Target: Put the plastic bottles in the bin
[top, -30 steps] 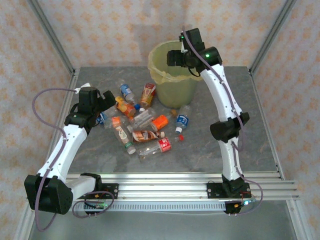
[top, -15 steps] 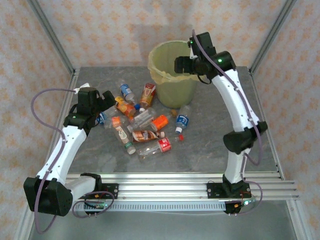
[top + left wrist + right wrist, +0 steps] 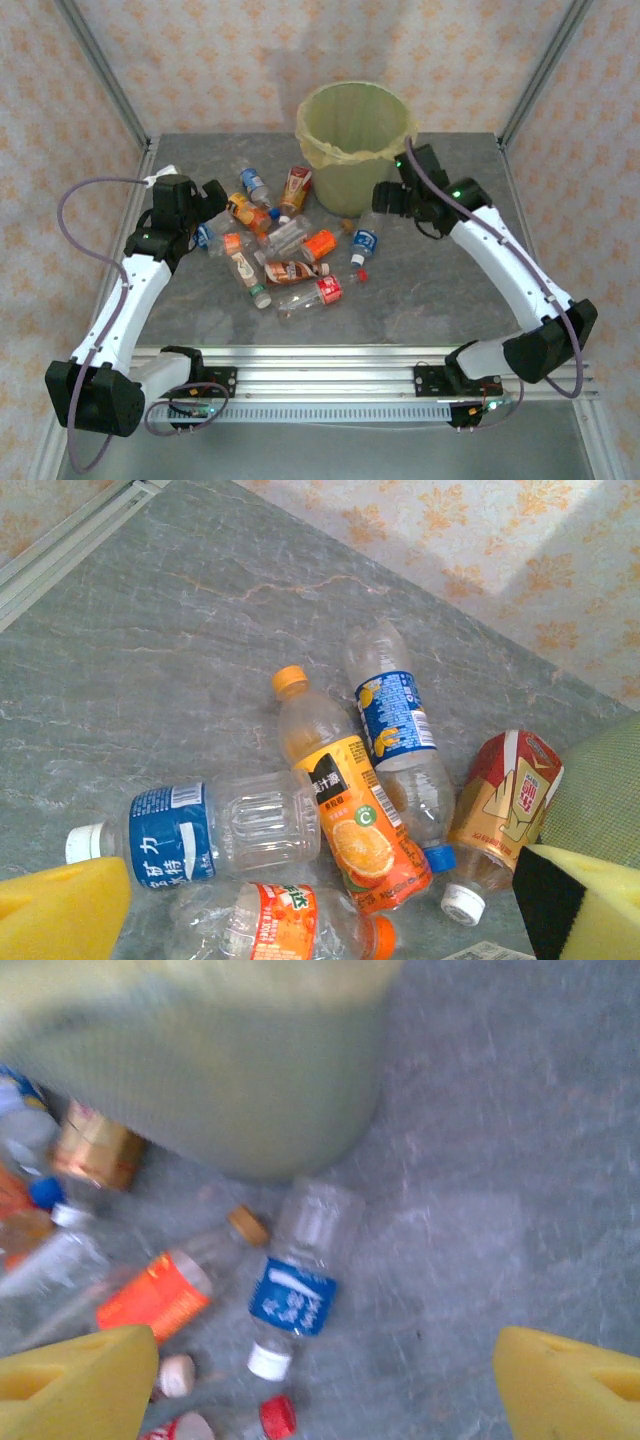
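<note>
Blur softens the bin [image 3: 230, 1070] (top cut off); left pincer [image 3: 320, 905] and right pincer [image 3: 325, 1380] gape empty.

surface: grey marbled table [image 3: 425, 285] | on it — plastic bottles [image 3: 295, 272], bin [image 3: 350, 185]

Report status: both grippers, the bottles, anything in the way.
Left gripper open above clear plastic bottles. Right gripper open over blue-labelled bottle beside round pale yellow-green bin. Nothing blocking.
</note>
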Robot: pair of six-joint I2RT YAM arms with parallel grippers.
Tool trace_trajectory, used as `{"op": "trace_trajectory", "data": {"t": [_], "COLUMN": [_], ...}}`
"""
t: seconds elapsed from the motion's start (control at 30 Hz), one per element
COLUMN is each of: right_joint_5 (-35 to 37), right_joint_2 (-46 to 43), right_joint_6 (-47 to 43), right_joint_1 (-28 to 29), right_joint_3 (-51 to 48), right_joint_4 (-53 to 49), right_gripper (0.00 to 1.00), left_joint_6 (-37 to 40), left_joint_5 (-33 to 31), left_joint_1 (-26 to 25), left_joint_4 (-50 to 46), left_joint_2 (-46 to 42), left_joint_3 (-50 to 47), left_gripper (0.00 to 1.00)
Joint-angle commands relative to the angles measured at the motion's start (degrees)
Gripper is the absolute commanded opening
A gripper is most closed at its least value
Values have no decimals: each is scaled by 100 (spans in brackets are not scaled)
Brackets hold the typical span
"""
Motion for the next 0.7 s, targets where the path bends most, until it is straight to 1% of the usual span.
{"op": "trace_trajectory", "data": {"t": [0.0,0.17,0.33,0.5,0.67], "right_joint_5": [276,120,-117,-139,-87], "right_joint_2": [-252,-297,-20,475,1098], "right_joint_6": [621,1086,1386,1521,1508], "right_joint_1": [184,266,285,289,289], "right_joint_3": [-691,-1512,-1997,-2182,-1970], "right_joint_4": [658,1391,1990,2371,2508], "right_gripper": [87,91,94,95,92], "left_joint_6": [-26,-36,-46,-61,-125], "left_joint_5": [-138,-88,-68,-50,52], "left_joint_1": [-47,-51,-54,-54,-60], "left_joint_4": [-134,-132,-124,-89,-19], "left_joint_2": [-93,-40,14,106,178], "left_joint_3": [173,176,178,182,189], "left_gripper": [100,100,100,100,100]}}
